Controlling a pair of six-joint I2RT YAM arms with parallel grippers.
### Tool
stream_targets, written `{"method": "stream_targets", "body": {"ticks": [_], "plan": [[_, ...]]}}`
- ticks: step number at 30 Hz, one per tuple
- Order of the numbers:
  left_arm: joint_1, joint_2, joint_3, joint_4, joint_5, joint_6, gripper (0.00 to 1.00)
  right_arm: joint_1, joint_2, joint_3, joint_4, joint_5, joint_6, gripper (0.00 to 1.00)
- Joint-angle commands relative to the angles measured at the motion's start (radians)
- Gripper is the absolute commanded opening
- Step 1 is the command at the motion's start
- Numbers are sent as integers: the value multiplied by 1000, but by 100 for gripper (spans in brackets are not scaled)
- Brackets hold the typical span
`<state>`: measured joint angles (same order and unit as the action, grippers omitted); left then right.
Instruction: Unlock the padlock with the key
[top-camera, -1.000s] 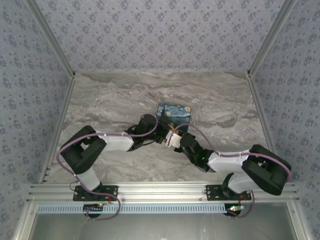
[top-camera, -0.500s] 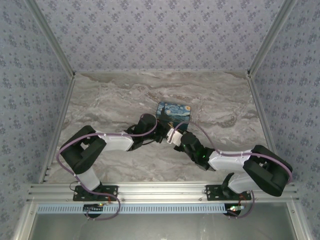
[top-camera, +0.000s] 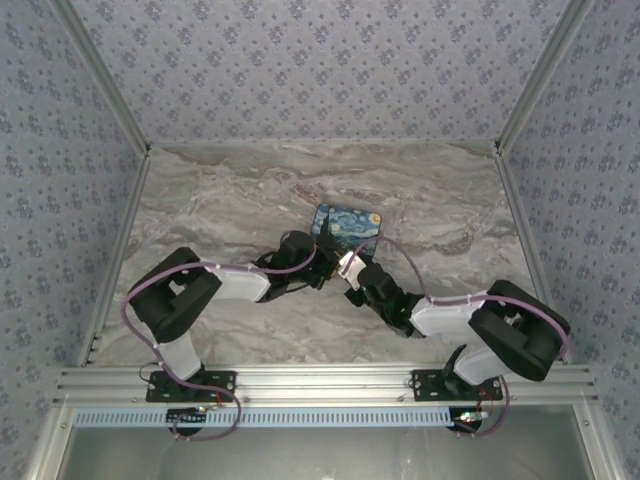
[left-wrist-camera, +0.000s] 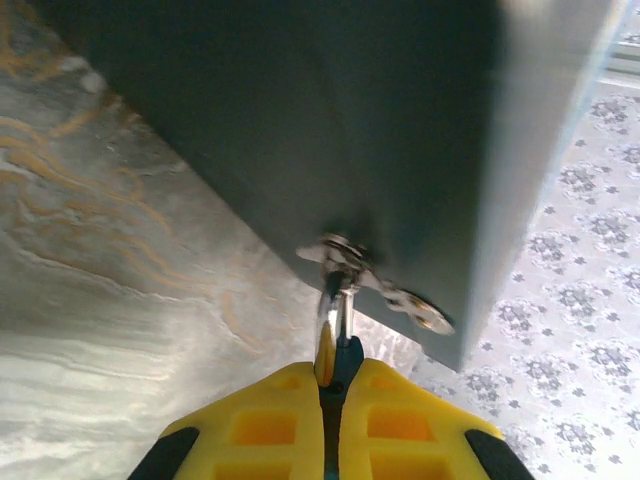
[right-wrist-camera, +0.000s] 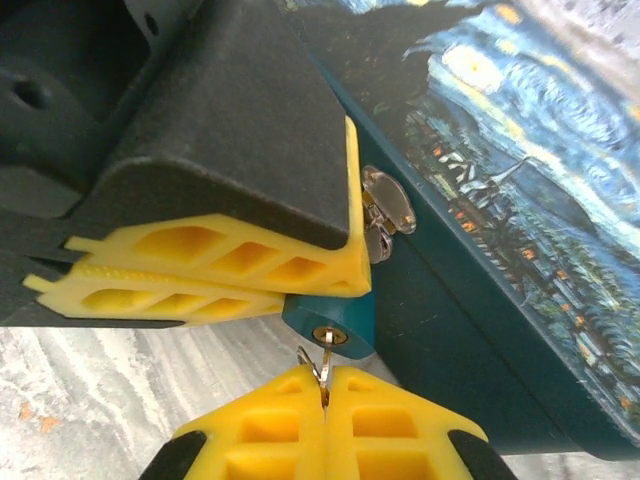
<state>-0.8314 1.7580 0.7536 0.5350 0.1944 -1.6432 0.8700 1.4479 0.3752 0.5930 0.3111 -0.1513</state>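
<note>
The padlock (right-wrist-camera: 338, 316) has a small blue body and hangs from the hasp (right-wrist-camera: 386, 208) on the box front. Its silvery shackle (left-wrist-camera: 336, 300) passes through that hasp. My left gripper (left-wrist-camera: 335, 372) is shut on the padlock body, and its yellow fingers (right-wrist-camera: 210, 262) clamp it from the left. The key (right-wrist-camera: 325, 358) is thin and silvery, its tip sits in the keyhole, and a small ring hangs beside it. My right gripper (right-wrist-camera: 325, 378) is shut on the key just below the padlock. From above, both grippers (top-camera: 343, 272) meet at the box's near edge.
The blue-and-yellow painting-print box (top-camera: 347, 224) lies mid-table on the marble top (top-camera: 220, 200), and its dark side wall (left-wrist-camera: 300, 110) stands close ahead of the left wrist. Patterned walls enclose the table on three sides. Both forearms cross the near middle.
The right gripper has moved down a little. The left arm's elbow shifted slightly right, and its gripper stays at the box front.
</note>
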Motion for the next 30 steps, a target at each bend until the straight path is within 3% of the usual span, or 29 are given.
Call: {"method": "stream_targets", "body": {"ticks": [1, 10, 18, 25, 30], "plan": [[-12, 13, 6, 107, 45, -1, 4, -16, 40, -25, 24, -49, 70, 0], [-10, 7, 6, 45, 35, 56, 26, -25, 75, -47, 68, -79, 120, 0], [-2, -97, 6, -119, -5, 151, 45, -30, 69, -59, 84, -92, 145, 0], [20, -210, -6, -269, -64, 250, 55, -46, 36, -76, 82, -128, 172, 0], [83, -316, 25, -454, -92, 405, 66, -79, -15, -90, 52, -193, 214, 0]]}}
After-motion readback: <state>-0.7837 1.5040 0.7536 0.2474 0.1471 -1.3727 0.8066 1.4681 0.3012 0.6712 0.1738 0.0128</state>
